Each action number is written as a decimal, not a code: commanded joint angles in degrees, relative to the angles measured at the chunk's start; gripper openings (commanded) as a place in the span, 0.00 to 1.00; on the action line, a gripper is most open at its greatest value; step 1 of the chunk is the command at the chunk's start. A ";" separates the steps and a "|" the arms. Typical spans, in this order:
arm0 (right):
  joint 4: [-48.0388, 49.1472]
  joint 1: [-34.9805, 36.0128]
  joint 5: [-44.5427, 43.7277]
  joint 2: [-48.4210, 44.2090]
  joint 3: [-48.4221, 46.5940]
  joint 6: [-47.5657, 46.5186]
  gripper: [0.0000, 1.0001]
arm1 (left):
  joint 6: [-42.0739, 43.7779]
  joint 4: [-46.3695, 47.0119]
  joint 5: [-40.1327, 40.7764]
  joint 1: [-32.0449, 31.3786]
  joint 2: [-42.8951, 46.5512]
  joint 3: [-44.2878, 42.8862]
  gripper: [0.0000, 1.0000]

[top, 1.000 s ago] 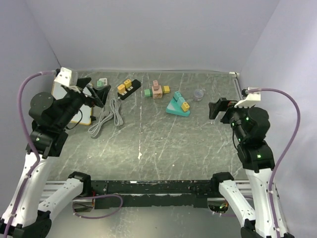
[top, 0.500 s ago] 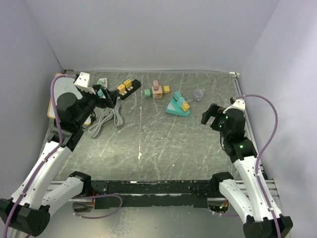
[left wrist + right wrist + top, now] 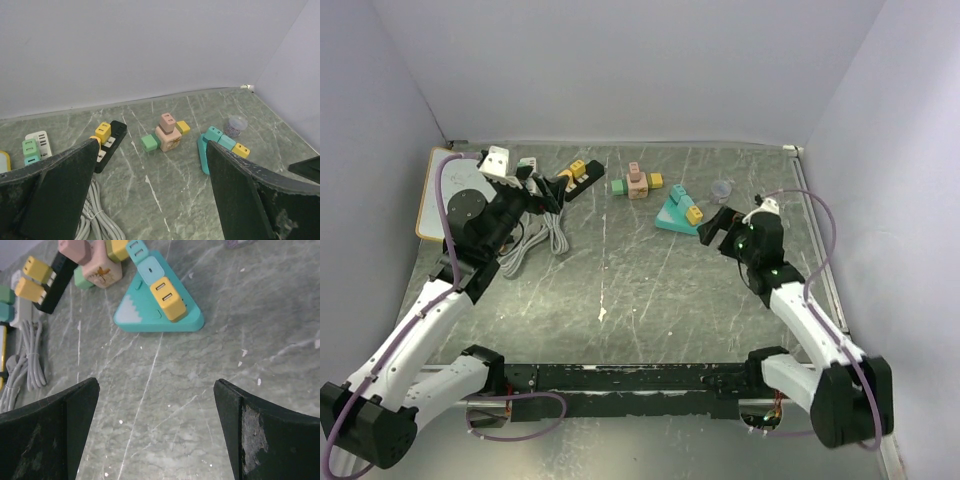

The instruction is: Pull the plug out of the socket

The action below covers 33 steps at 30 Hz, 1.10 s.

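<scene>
I see right gripper point(image 3: 713, 226) open, empty, just beside teal socket point(image 3: 145, 317) toward right edge. In it sits yellow plug point(image 3: 167, 299). Left gripper point(image 3: 545, 190) open, empty, near far left corner.

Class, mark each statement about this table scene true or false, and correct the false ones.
1. The left gripper and the right gripper are both open and empty. True.
2. A yellow plug sits in the teal triangular socket. True.
3. The black power strip holds no plugs. False: two yellow plugs sit in it.
4. The clear cup stands between two power strips. False: it stands on the right, beyond the teal triangular socket.
</scene>
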<state>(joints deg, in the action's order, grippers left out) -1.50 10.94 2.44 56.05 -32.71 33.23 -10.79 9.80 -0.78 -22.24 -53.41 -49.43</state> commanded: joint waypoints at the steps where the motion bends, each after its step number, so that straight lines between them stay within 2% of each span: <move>1: 6.45 0.47 3.62 10.75 -5.97 -2.34 1.00 | -0.30 4.75 1.72 -0.97 -0.29 0.38 1.00; 5: -0.10 0.56 3.94 25.20 -17.16 -11.30 0.98 | -0.06 5.33 2.08 -1.56 -0.28 0.44 1.00; 8: -7.88 0.91 5.09 35.18 -28.31 -18.55 0.87 | 0.07 5.64 2.54 -1.98 -0.15 0.49 1.00; 13: -18.20 3.72 -3.41 44.30 -40.37 -26.28 0.80 | 0.46 5.91 2.65 -2.65 -0.40 0.51 1.00; 16: -20.59 4.35 -4.14 46.08 -42.64 -30.17 0.73 | 0.62 6.02 2.69 -3.05 -0.76 0.54 1.00; 19: -23.75 4.45 -3.70 47.92 -44.68 -32.90 0.62 | 0.54 6.10 2.38 -3.25 -1.04 0.57 1.00; 25: -25.20 4.66 -4.25 50.35 -46.36 -34.76 0.54 | 0.57 5.93 2.46 -3.42 -1.57 0.56 1.00; 33: -22.82 4.85 -2.42 52.52 -46.98 -33.63 0.52 | 0.59 5.69 2.50 -3.51 -1.97 0.51 1.00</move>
<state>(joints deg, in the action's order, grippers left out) -25.41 15.49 -0.73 107.98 -78.24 -0.21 -10.92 13.30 0.99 -25.26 -55.31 -49.19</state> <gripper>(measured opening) 0.525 1.000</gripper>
